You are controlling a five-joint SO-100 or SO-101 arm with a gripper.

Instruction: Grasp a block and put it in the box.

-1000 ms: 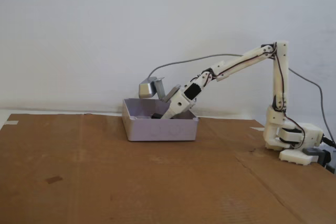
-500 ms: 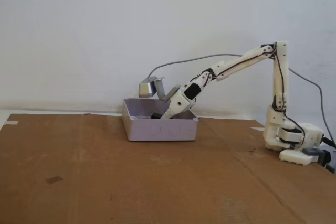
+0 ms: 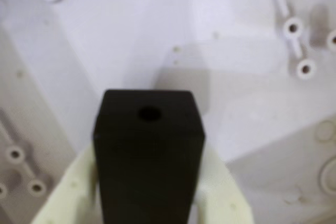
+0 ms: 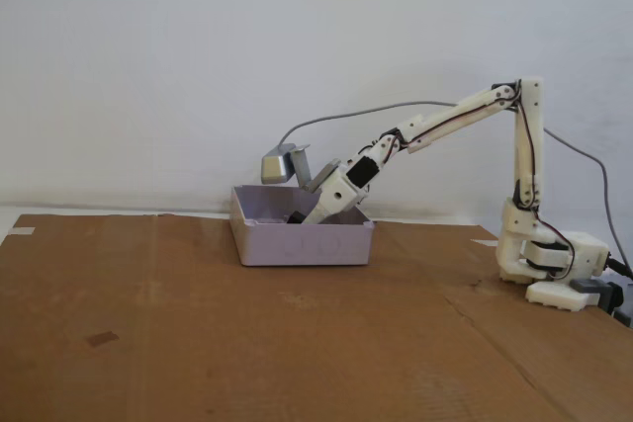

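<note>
In the wrist view a black square block (image 3: 148, 145) with a round hole in its end face sits between my two cream fingers (image 3: 68, 187). My gripper (image 3: 148, 192) is shut on it, just above the white moulded floor of the box (image 3: 157, 24). In the fixed view the arm reaches down to the left into the shallow pale lilac box (image 4: 302, 242). My gripper (image 4: 300, 215) is inside it, below the rim, and only a dark bit of the block (image 4: 293, 215) shows.
The box stands on a brown cardboard sheet (image 4: 198, 323) in front of a white wall. The arm's base (image 4: 549, 269) is at the right in the fixed view. Raised bosses and ribs (image 3: 294, 30) stud the box floor.
</note>
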